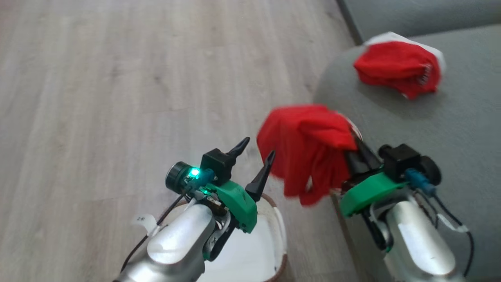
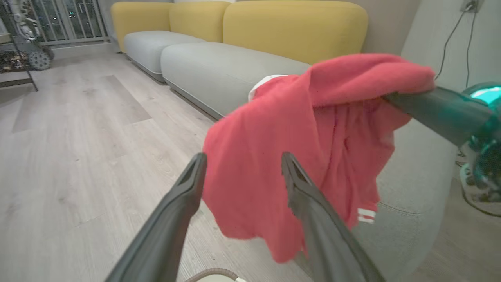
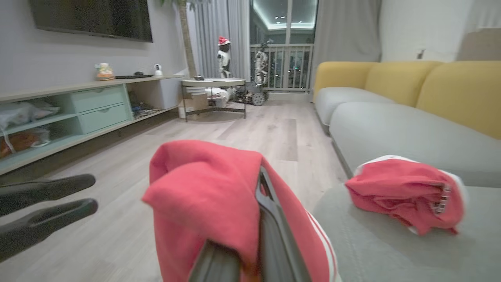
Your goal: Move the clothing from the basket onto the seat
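Jaws of the right gripper [image 1: 354, 135] are pinched shut on soft, crumpled red shorts [image 1: 309, 150] hanging beside the seat [image 1: 462, 129]; the left gripper [image 1: 256, 154] stands spread wide, holding nothing. A second bunched red garment [image 1: 397, 68] lies on the seat's matte fabric. Smooth white basket [image 1: 280, 235] below is half hidden by the left arm.

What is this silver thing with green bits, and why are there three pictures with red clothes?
It's a robot with two arms. One picture looks down from its head; the other two come from cameras on its wrists. Its right hand is pinched shut on a red garment with white stripes, hanging in the air. Its left hand is open and holds nothing. Another red garment already lies on the grey sofa seat. The white basket sits below the left arm.
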Controlling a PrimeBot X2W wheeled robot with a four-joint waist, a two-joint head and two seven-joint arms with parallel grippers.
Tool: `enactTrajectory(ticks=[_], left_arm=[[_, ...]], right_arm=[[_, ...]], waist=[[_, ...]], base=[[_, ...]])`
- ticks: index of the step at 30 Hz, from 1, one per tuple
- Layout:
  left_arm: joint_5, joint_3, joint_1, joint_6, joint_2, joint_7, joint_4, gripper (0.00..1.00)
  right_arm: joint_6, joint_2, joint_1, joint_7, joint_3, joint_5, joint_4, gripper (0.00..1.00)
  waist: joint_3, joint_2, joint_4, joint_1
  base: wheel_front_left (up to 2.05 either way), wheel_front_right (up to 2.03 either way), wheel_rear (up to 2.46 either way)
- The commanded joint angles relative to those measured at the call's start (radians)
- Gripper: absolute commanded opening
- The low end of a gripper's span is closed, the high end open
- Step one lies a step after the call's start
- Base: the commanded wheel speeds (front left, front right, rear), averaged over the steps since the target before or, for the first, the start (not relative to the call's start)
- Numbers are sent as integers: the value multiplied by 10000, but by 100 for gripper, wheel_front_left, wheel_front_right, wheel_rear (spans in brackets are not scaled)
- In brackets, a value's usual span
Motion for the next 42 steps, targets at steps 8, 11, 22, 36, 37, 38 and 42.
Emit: enactTrajectory(ticks=[8, 11, 22, 36, 37, 38, 42], left_arm=[[524, 528, -139, -189, -90, -122, -473, 100], [690, 605, -112, -255, -149, -123, -488, 100], [1133, 691, -182, -516, -281, -123, -506, 100], [1484, 1060, -195, -450, -309, -124, -951, 100], [1522, 1078, -209, -456, -309, -124, -1003, 100], [1557, 1112, -224, -451, -309, -124, -1060, 100], [1694, 1207, -327, -430, -280, -124, -1233, 100]], right_arm=[[-2, -361, -234, -95, -860, -387, -987, 0], [-2, -424, -273, -95, -1109, -417, -1168, 0], [-2, -746, -681, -88, -1439, -382, -1193, 0], [-2, -2330, -3964, 219, -2235, -63, -511, 0], [-2, -2504, -4284, 297, -2296, -36, -376, 0], [-2, -2720, -4616, 361, -2331, -78, -212, 0], [-2, -3289, -5603, 556, -2421, -29, 438, 0]], waist=[[741, 0, -1895, 1], [944, 0, -2388, 1], [1350, 0, -2841, 1], [2045, 0, -1448, 1], [2126, 0, -1316, 1], [2210, 0, -1193, 1], [2536, 0, -784, 1]], base=[[0, 0, 0], [0, 0, 0], [0, 0, 0], [0, 0, 0], [0, 0, 0], [0, 0, 0], [0, 0, 0]])
